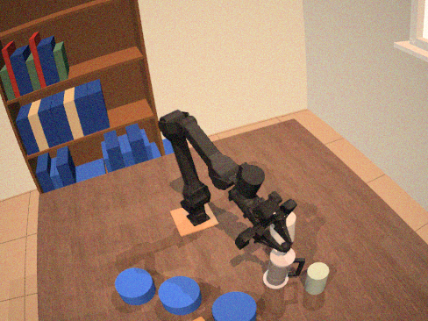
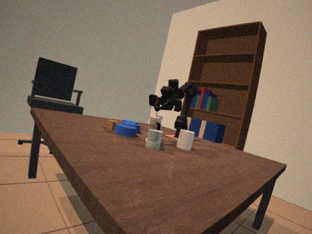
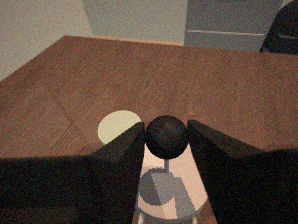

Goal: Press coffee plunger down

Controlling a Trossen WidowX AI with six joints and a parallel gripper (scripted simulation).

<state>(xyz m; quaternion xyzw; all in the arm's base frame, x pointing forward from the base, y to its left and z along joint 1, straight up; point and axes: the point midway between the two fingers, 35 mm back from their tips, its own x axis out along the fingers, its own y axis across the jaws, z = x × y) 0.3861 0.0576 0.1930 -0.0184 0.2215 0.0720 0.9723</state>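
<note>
Here the gripper (image 3: 166,145) clamps the plunger knob (image 3: 166,137) above a brown wooden table (image 1: 351,228) beside a bookshelf (image 1: 131,88).

A home study: bookshelf (image 1: 83,96) (partly filled with books), wooden desk (image 2: 166,192), office chair (image 2: 54,84).

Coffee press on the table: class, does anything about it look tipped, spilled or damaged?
Nothing stands out. The coffee press stands upright on the table, with the gripper shut on the plunger knob above it. No spill shows.

Black plunger knob (image 3: 166,137) between gripper (image 3: 166,141) fingers
</note>
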